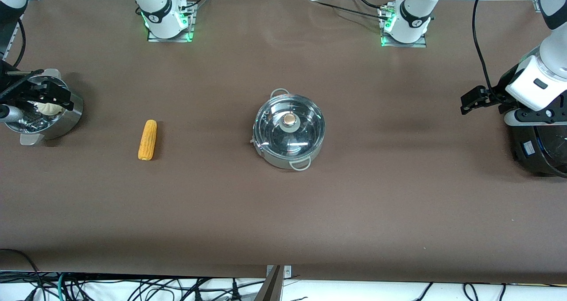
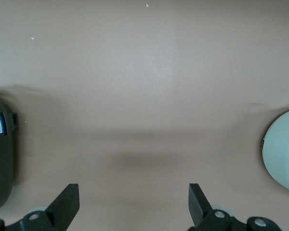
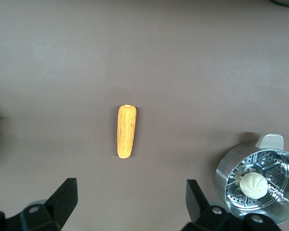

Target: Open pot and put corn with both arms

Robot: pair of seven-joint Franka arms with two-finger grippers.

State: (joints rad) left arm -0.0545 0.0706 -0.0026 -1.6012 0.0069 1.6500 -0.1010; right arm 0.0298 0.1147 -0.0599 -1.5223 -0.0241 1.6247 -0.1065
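Pot (image 1: 289, 131), lid on, at mid-worktop (image 1: 283, 212), nearest the front camera. Corn (image 1: 147, 139) flat, well apart from pot, toward right arm's end. Left claw (image 2: 134, 202) wide open, empty, over bare worktop beside cooker (image 1: 538, 148). Right claw (image 3: 131, 199) wide open, empty, over bare worktop beside steamer (image 1: 42, 115).

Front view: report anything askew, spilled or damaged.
Nothing stands out. The pot sits upright, its lid seated level; the corn lies whole on the table toward the right arm's end. No spill shows.
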